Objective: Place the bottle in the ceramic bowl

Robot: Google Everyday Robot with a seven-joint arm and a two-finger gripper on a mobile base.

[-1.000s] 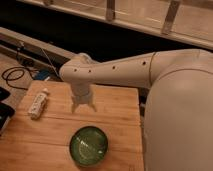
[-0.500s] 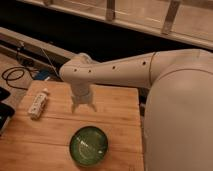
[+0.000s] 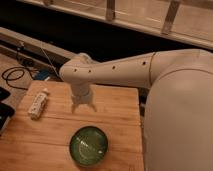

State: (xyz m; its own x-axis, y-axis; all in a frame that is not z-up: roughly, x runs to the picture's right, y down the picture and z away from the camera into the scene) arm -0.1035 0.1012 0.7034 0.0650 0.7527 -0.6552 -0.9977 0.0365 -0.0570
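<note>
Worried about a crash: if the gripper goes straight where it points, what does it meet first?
The gripper, above the table pointing down, would likely meet the ceramic bowl.

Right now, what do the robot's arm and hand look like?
The arm is a thick, smooth tube in creamy white, with a rounded joint and a row of small dark dots along its side. The hand, above the wooden table, is small and equally pale, with two short fingers spread apart. No cables show on it.
</note>
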